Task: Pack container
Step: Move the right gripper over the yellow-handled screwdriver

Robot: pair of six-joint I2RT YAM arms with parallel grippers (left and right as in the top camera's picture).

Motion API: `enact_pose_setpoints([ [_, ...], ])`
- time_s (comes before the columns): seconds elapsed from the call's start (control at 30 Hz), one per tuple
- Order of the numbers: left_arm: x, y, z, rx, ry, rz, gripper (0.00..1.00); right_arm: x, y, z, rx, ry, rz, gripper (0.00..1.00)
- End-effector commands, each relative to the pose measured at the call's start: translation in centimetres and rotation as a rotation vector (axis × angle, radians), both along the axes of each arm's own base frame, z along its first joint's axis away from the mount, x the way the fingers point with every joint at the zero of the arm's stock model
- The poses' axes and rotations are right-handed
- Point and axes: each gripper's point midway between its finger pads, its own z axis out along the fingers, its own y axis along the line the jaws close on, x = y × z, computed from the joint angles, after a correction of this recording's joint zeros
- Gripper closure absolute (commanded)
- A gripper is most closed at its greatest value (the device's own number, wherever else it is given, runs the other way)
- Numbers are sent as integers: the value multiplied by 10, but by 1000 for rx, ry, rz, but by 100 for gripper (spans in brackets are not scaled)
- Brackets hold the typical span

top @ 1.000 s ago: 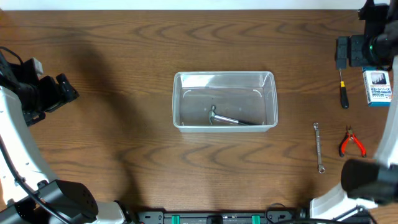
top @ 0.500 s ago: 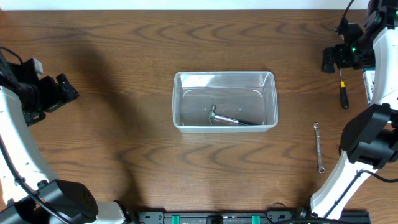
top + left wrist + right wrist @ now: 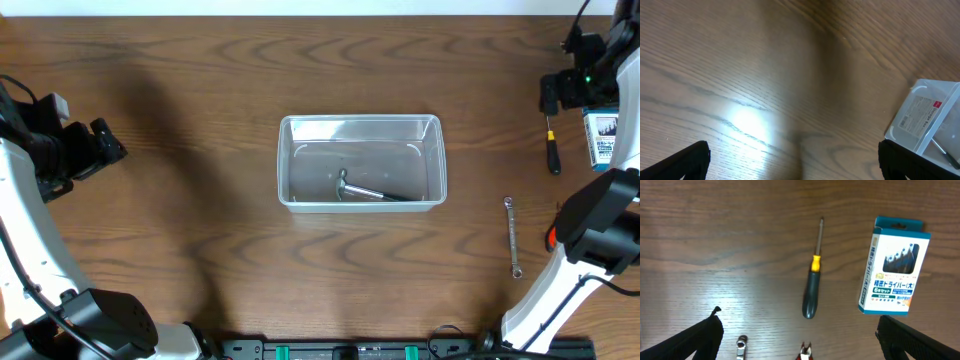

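The clear plastic container (image 3: 361,161) sits at the middle of the table with a metal hammer (image 3: 372,192) lying in it; its corner shows in the left wrist view (image 3: 927,117). My right gripper (image 3: 570,88) is open and empty, high over the black-handled screwdriver (image 3: 551,143) (image 3: 811,277) and the blue and white box (image 3: 607,138) (image 3: 894,265). A wrench (image 3: 512,236) and red-handled pliers (image 3: 551,238) lie nearer the front; their tips show in the right wrist view. My left gripper (image 3: 105,145) is open and empty at the far left.
The right arm covers most of the pliers in the overhead view. Bare wooden table (image 3: 190,190) lies between the left gripper and the container.
The right arm has shifted only slightly and still hovers over the screwdriver and box. The left arm, container and tools have not moved.
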Motion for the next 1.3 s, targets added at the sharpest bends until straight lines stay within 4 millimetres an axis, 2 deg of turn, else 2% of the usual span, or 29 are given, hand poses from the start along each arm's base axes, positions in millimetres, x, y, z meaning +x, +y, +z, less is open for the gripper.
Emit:
enact_pose_setpoints([
  [0.0,0,-1,0,-5,-4,-12,2,0,-8,-22,8,47,-17,1],
  [0.47,0,-1,0,-5,-3,-12,2,-8,-20,-100,47,210,-90,1],
  [0.6,0,-1,0,-5,-4,-12,2,-11,-26,-114,27,242,-137,1],
  [0.8,0,-1,0,-5,-3,-12,2,-10,-25,-124,38,252,-167,1],
  [1.0,0,-1,0,-5,-3,-12,2,-10,-28,-125,49,240,-201,1],
  [1.27,0,-1,0,-5,-3,-12,2,-11,-32,-125,108,223,-157,1],
])
